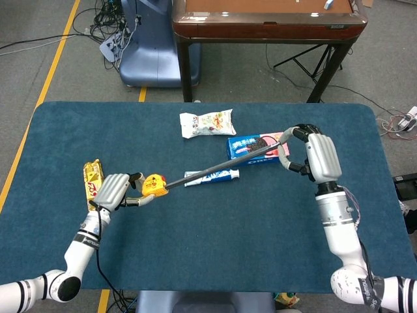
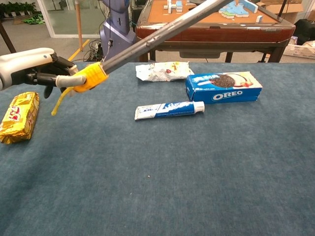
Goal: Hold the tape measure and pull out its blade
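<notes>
My left hand (image 1: 115, 191) (image 2: 30, 66) grips a yellow tape measure (image 1: 153, 184) (image 2: 89, 77) above the left of the blue table; its yellow strap (image 2: 59, 101) dangles below. A long grey blade (image 1: 225, 165) (image 2: 162, 33) runs from the case up and to the right. My right hand (image 1: 314, 155) pinches the blade's far end over the table's right side, beside the Oreo box. In the chest view the right hand is out of frame.
On the table lie a blue Oreo box (image 1: 255, 146) (image 2: 223, 86), a toothpaste tube (image 1: 212, 177) (image 2: 169, 109), a white snack packet (image 1: 207, 122) (image 2: 162, 70) and a yellow snack bar (image 1: 93, 185) (image 2: 18, 116). A brown table (image 1: 267, 19) stands behind.
</notes>
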Available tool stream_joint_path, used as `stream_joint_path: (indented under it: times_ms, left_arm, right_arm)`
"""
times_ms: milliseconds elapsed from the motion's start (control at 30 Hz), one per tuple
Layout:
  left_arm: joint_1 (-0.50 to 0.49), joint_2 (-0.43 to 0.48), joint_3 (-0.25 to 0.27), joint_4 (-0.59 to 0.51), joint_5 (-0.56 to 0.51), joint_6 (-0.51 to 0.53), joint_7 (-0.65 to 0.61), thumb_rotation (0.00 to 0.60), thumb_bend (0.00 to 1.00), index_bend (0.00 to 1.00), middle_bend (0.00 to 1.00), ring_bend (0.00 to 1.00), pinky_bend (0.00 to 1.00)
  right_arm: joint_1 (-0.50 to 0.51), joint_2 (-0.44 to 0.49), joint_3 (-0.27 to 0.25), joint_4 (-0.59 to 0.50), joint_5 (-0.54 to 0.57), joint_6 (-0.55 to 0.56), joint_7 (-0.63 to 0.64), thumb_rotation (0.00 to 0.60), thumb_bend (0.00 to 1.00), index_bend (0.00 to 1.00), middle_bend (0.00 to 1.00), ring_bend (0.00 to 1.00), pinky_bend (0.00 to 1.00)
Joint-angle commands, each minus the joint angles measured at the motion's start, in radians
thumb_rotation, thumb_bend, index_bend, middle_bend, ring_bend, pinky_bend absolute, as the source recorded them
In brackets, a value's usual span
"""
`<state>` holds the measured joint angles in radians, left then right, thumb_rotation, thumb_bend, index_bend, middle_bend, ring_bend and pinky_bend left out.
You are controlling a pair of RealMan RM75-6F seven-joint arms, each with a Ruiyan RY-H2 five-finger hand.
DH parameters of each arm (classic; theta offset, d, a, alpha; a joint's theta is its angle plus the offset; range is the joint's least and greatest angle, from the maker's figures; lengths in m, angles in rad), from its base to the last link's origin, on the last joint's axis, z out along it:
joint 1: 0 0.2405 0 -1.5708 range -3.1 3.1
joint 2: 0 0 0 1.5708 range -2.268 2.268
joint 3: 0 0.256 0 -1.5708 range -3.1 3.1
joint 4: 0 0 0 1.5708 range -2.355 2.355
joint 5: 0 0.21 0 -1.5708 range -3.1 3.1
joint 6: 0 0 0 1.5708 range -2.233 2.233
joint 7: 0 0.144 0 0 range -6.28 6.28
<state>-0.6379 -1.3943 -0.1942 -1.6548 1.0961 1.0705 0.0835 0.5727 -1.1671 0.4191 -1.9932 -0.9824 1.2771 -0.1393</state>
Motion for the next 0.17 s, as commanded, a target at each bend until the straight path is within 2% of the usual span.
stream_joint_path:
  times_ms: [33, 167]
  left_arm:
    - [0.000, -0.001, -0.001, 0.001, 0.001, -0.003, 0.001, 0.365, 0.20, 0.54, 0.56, 0.48, 0.62]
    - [0.001, -0.003, -0.004, 0.003, -0.001, -0.006, 0.000, 0.364, 0.20, 0.54, 0.56, 0.48, 0.62]
  right_arm:
    - [0.001, -0.002, -0.001, 0.001, 0.000, 0.000, 0.000, 0.600, 0.78, 0.63, 0.50, 0.30, 0.21]
    - [0.003, -0.003, -0.003, 0.002, -0.002, 0.000, 0.001, 0.600, 0.78, 0.63, 0.50, 0.30, 0.21]
